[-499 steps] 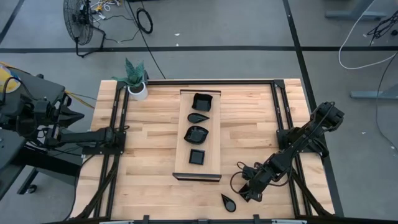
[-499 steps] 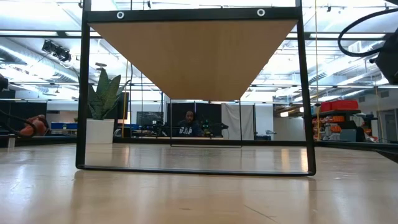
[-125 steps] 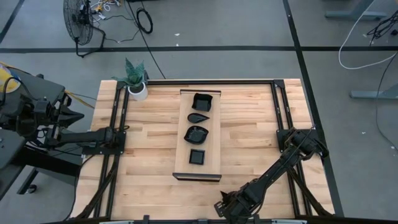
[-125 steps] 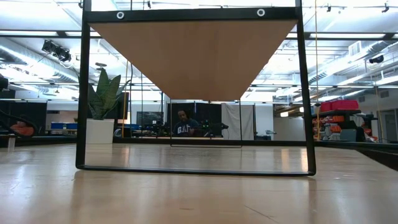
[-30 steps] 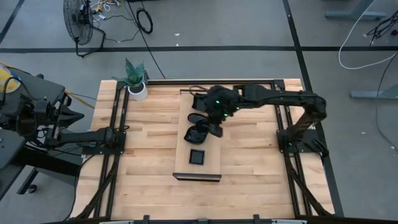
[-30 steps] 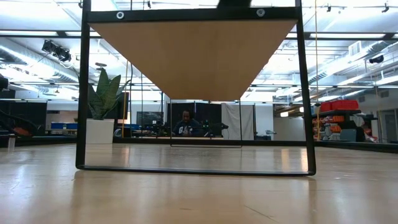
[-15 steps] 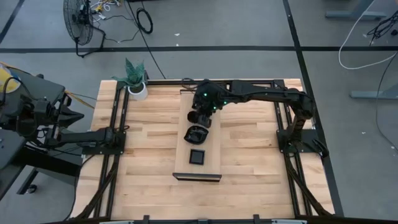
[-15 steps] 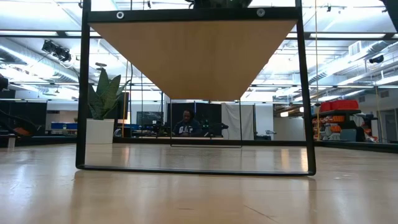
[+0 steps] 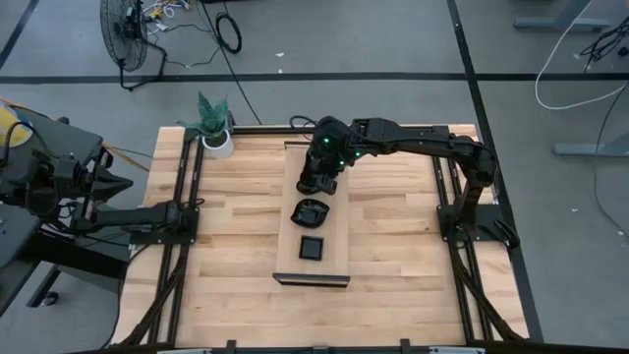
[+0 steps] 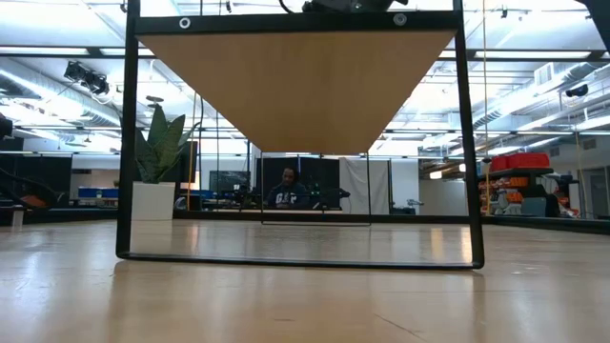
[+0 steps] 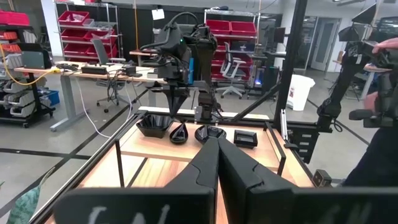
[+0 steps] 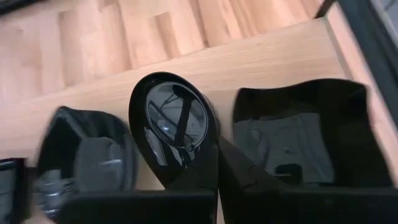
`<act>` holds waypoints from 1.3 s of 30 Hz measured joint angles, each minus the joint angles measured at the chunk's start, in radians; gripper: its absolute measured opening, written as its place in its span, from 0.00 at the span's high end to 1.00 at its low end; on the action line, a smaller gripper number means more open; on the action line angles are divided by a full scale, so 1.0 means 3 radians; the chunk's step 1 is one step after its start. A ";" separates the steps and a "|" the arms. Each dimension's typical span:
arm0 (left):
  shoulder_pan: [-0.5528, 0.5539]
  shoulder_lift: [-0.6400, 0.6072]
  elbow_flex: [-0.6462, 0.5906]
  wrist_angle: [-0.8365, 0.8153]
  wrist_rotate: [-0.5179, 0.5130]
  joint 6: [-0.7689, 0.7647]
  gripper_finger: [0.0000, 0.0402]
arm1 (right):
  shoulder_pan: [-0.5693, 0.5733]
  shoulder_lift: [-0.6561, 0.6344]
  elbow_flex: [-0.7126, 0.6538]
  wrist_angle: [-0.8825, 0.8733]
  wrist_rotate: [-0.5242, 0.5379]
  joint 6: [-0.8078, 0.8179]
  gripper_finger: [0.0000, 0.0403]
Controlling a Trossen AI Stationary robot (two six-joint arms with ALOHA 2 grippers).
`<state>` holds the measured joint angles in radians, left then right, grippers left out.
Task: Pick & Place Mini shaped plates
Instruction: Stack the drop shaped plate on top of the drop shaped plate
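Five mini shaped plates in sight, glossy and black, four of them lined up in one row along a long pale wooden board [image 9: 337, 231] at the middle of the bench [image 9: 236, 246]. One of each shape in the row: a wavy-rimmed square bowl [image 12: 305, 134] at the board's far end, then a teardrop plate [image 12: 174, 118], then a leaf-shaped plate [image 9: 312, 210], then a flat square plate [image 9: 312, 248] nearest the bench's front edge.

Directly above the teardrop plate, the right claw [image 12: 217, 163], reaching in from the bench's right edge. Fingers pressed together with no gap to speak of, pinching a second teardrop plate at its pointed end. That plate hangs over the one on the board. Bowl and leaf-shaped plate just beside it on either side, untouched.

Left claw [image 11: 217, 149] at the bench's left edge, well apart from the board, fingers closed and holding nothing.

One small white pot with a green plant [image 9: 217, 141] at the far left corner of the bench.
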<state>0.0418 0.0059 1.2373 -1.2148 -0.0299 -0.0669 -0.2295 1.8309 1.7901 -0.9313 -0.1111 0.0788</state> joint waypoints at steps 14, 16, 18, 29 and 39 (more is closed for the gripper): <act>0.0000 0.0001 -0.0001 -0.0001 0.0000 0.0002 0.96 | -0.0013 0.0100 -0.0001 0.0098 -0.0121 0.0085 1.00; 0.0000 0.0000 0.0000 0.0000 0.0001 0.0000 0.97 | -0.0013 0.0096 -0.0001 0.0083 -0.0121 0.0085 1.00; 0.0000 0.0001 -0.0001 -0.0002 0.0001 0.0002 0.96 | -0.0013 0.0097 -0.0001 0.0054 -0.0121 0.0085 1.00; 0.0000 0.0000 -0.0001 -0.0001 0.0000 0.0002 0.96 | -0.0015 0.0097 -0.0001 0.0041 -0.0208 0.0160 1.00; 0.0000 0.0001 0.0000 0.0000 0.0001 0.0000 0.97 | -0.0005 0.0097 -0.0001 0.0049 -0.0208 0.0247 1.00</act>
<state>0.0418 0.0061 1.2372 -1.2149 -0.0296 -0.0669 -0.2310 1.8599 1.7897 -0.9166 -0.1734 0.1528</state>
